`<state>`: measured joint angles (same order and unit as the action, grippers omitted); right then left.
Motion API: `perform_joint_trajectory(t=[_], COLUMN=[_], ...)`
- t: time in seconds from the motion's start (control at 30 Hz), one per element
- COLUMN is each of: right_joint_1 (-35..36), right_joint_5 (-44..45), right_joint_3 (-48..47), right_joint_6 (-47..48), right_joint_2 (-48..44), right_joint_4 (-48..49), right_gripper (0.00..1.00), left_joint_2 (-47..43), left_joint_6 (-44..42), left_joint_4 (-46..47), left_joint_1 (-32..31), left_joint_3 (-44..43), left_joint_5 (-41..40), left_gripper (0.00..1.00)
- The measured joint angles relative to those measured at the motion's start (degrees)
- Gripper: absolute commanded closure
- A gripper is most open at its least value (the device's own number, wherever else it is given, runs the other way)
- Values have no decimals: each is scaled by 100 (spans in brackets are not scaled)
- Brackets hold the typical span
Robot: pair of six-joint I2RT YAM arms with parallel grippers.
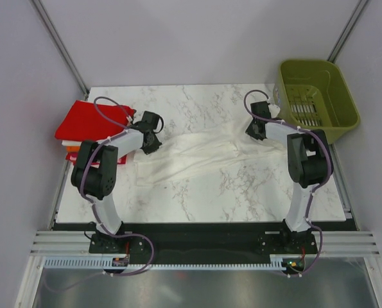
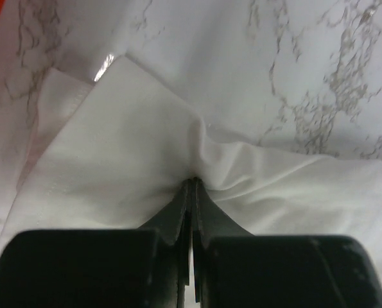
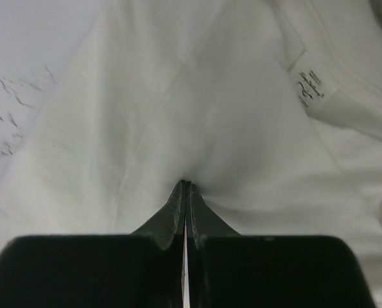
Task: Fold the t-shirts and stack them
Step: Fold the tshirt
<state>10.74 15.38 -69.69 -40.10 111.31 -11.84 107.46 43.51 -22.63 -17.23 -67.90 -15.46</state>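
Top view: the white t-shirt [image 1: 197, 151] lies stretched between the left gripper [image 1: 153, 133] and the right gripper [image 1: 255, 128]. The folded t-shirts [image 1: 88, 125] sit just outboard of the left gripper.
Left wrist view: jaws clamped on a bunched fold of white cloth.
Right wrist view: jaws pinched on white cloth, with the label [image 3: 309, 86] ahead-right of the tips.

The top camera looks steeply down from above and behind the near edge, wide enough for the whole marble table [image 1: 242, 186]. Each wrist camera looks forward past its own jaws, very close. All three share the white t-shirt [image 1: 197, 151]: the left wrist camera sees its left end, the right wrist camera its right end.
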Motion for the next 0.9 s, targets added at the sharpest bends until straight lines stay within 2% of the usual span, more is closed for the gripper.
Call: perform_joint_trajectory(t=[0.2,0.5,0.67,0.9], right_joint_1=[-48,-120,-87,76], right_joint_5=[-166,-1104,-1596,-1821], right_joint_3=[-1788,-4562,-5401,-5801], right_joint_6=[151,931,1156,1294], right_joint_2=[1235,2898,3364,3589], right_joint_4=[-236,-1014,-1390,-1526], right_gripper=[100,100,100,100], left_joint_2=[-656,-1956,-2367,-2312], left_joint_6=[223,844,1394,2006], left_joint_4=[-127,-127,-87,-116], left_joint_1=[-400,-1685,-2629,-4052], left_joint_3=[763,2201,2621,2557], left_joint_5=[-63,-20,109,249], left_gripper=[98,98,98,98])
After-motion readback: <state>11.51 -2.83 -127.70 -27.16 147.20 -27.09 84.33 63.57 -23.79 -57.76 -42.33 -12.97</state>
